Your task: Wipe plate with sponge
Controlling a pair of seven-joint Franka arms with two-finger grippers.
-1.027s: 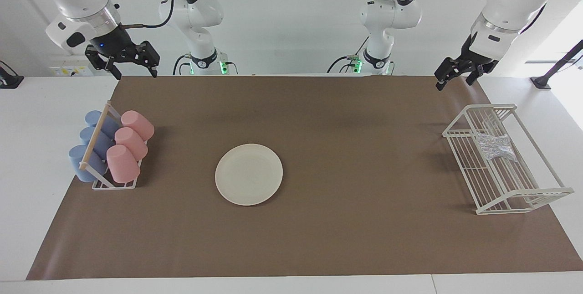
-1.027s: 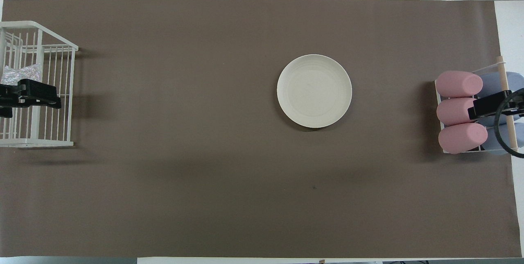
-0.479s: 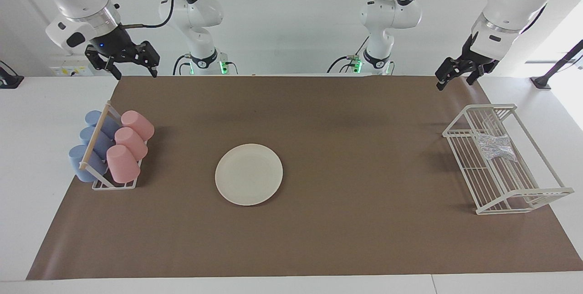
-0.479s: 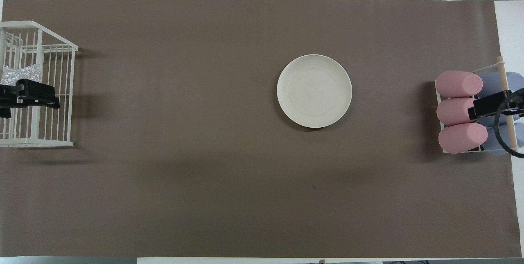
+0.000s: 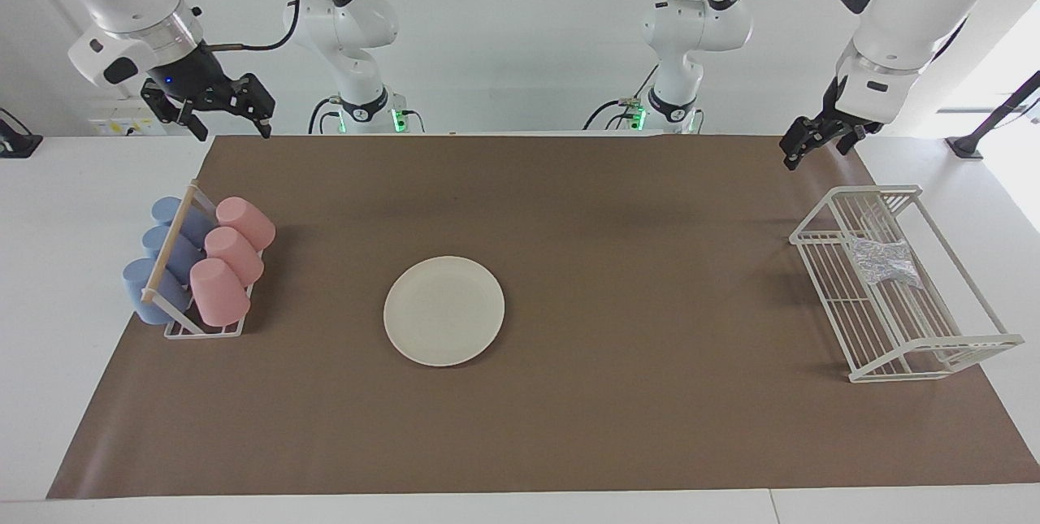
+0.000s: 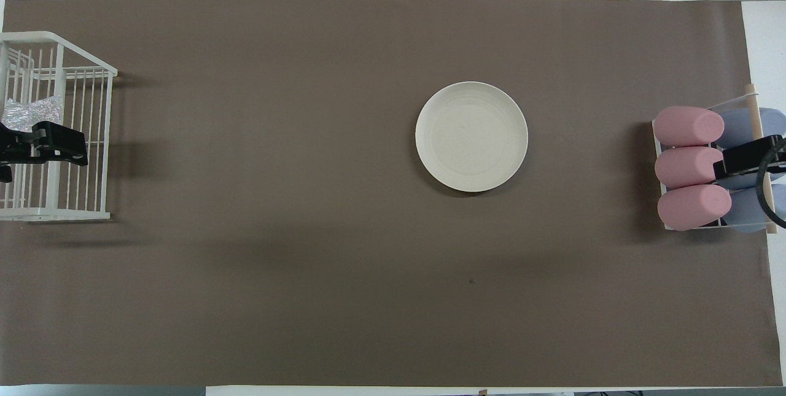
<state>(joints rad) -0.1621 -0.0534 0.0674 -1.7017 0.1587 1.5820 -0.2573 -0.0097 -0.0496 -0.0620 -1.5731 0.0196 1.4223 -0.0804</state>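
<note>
We see the cream plate (image 5: 444, 310) flat on the brown mat (image 5: 569, 426), mid-table. The silvery sponge (image 5: 884, 262) lies in the white wire rack (image 5: 894, 345) (left arm's end). Left gripper (image 5: 816, 144) and right gripper (image 5: 215, 111) hang raised, both spread and empty.

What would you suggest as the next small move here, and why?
Probably lower the left gripper, open and raised near the white wire rack, toward the sponge lying in it; the plate sits bare mid-mat, and nothing is held yet.
</note>
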